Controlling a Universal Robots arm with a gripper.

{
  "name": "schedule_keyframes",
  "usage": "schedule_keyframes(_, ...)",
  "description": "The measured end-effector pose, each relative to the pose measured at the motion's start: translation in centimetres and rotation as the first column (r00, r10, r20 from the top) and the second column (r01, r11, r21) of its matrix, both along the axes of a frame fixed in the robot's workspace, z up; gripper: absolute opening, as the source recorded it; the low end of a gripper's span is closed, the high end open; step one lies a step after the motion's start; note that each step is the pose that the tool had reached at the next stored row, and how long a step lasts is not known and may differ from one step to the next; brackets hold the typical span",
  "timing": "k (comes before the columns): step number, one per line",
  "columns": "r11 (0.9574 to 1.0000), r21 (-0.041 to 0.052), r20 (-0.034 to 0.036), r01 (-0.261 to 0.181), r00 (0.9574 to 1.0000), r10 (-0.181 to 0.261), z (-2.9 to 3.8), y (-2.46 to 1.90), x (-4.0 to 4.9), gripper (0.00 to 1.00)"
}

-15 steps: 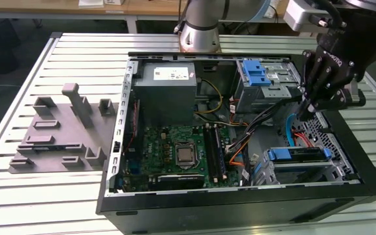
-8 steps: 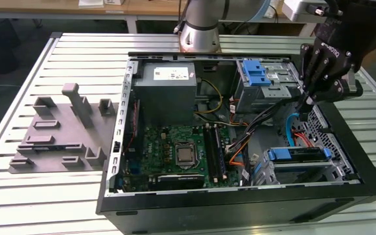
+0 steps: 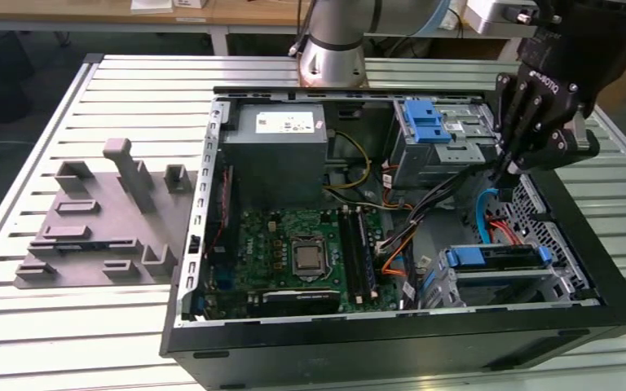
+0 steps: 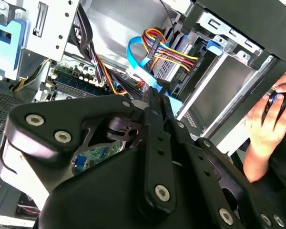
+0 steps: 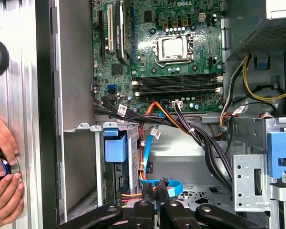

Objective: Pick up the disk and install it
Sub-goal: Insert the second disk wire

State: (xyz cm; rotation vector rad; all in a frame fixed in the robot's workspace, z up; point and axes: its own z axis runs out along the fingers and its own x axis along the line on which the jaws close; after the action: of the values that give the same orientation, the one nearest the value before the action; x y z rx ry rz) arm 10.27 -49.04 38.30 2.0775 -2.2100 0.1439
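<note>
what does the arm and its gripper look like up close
The gripper is matte black, built from flat linked bars joined by round silver screws, with small white print on its body. The arm behind it is a silver-grey tube section.

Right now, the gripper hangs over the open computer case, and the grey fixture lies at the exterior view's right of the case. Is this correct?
Not fully. The exterior view shows the grey fixture at its left of the computer case, not the right. The gripper does hang over the open case.
</note>
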Motion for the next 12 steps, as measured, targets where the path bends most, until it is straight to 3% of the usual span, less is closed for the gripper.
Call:
schedule_keyframes(5,1.0,-0.0017,0.0,0.0,1.0,0.0,-0.29,0.06,0.02,0.18)
schedule_keyframes(6,1.0,-0.0021,0.0,0.0,1.0,0.0,-0.35,0.06,0.02,0.25)
schedule_keyframes(12,1.0,-0.0071,0.0,0.0,1.0,0.0,-0.74,0.07,0.03,0.25)
